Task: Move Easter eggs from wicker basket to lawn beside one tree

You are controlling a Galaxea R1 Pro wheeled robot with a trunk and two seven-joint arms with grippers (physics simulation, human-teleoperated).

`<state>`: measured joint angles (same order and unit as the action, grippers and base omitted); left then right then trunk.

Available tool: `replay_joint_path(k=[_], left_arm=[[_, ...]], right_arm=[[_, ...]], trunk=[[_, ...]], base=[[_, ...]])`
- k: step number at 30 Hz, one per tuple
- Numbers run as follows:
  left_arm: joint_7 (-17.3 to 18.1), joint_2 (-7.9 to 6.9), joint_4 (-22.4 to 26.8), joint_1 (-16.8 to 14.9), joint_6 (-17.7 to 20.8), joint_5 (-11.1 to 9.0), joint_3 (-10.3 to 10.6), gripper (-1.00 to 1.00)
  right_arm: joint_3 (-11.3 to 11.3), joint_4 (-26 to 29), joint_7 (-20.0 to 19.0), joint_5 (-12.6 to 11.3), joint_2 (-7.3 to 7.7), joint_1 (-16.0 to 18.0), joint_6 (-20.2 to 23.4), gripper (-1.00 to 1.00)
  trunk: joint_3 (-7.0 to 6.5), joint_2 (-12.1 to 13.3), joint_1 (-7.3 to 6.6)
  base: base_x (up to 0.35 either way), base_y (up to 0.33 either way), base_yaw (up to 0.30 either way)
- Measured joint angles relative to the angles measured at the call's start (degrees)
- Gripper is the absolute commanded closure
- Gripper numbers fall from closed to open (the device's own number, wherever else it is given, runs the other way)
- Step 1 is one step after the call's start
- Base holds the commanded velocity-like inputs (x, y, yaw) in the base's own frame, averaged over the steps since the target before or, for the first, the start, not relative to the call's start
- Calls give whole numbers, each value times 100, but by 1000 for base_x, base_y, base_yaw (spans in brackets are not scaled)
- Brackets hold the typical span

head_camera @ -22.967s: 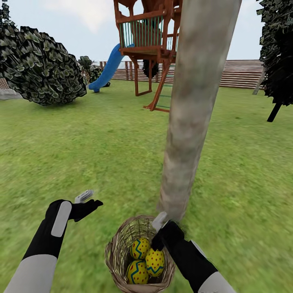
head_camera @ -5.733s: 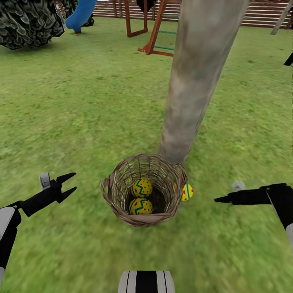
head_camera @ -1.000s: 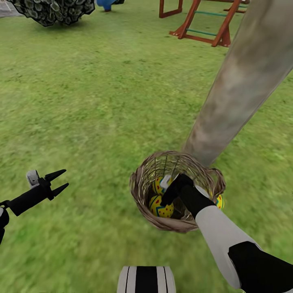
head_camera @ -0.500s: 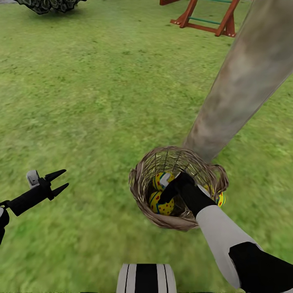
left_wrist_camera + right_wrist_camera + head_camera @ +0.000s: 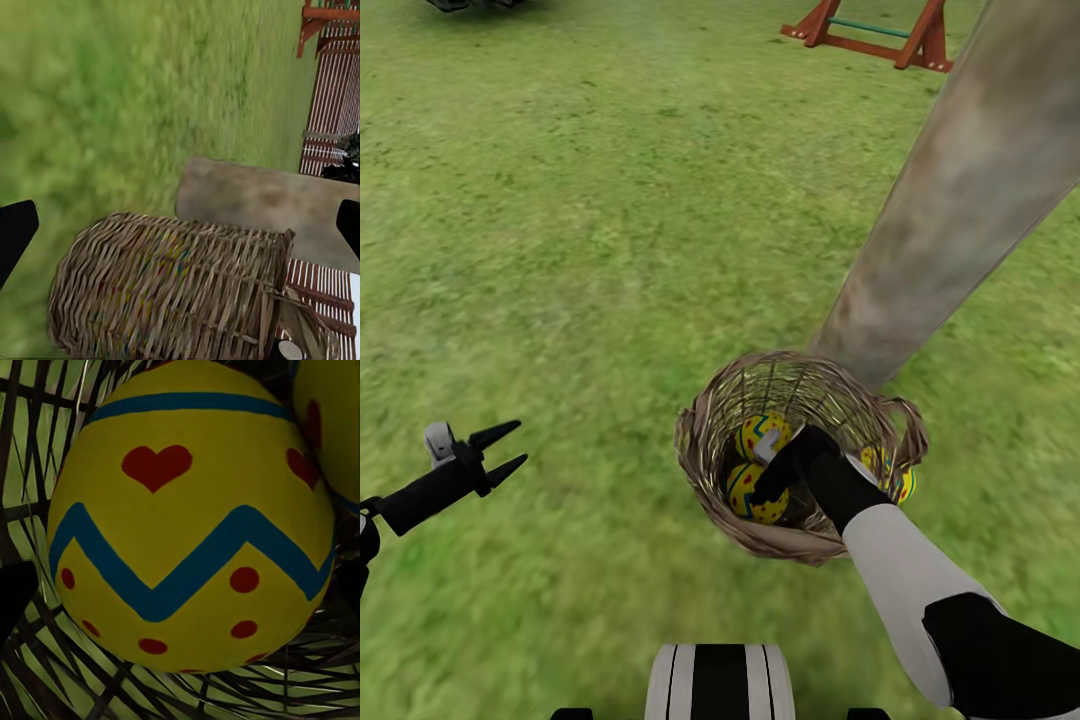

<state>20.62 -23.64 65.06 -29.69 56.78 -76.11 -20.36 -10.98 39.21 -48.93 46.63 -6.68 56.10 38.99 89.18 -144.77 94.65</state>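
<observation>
Green lawn (image 5: 580,250) at the foot of a leaning tree (image 5: 950,220), with the wicker basket (image 5: 705,470) near its trunk.

The right pincer (image 5: 768,462) reaches into the basket, jaws apart, an egg (image 5: 191,517) straight ahead between them, long axis upright. The left pincer (image 5: 500,452) hangs open, well apart.

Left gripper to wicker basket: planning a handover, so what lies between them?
Bare lawn: in the head view nothing sits between the left gripper and the wicker basket.
</observation>
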Motion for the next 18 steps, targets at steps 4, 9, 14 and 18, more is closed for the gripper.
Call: replay_joint_path(k=[4,9,14,18], left_arm=[[0,-1,0,34,0,0,-1,-100],[0,-1,4,37,-1,-4,-2,-100],[0,-1,3,37,-1,-4,-3,-100],[0,3,2,37,0,-6,-3,-100]], right_arm=[[2,-41,15,-3,-7,4,-4,-100],[3,-40,27,-23,-1,4,0,-100],[24,32,78,-35,1,4,1,-100],[34,52,105,-47,1,4,-6,-100]], trunk=[[0,0,0],[21,-1,3],[66,-4,8],[89,-5,10]], base=[[0,0,0],[0,0,0],[0,0,0],[0,0,0]])
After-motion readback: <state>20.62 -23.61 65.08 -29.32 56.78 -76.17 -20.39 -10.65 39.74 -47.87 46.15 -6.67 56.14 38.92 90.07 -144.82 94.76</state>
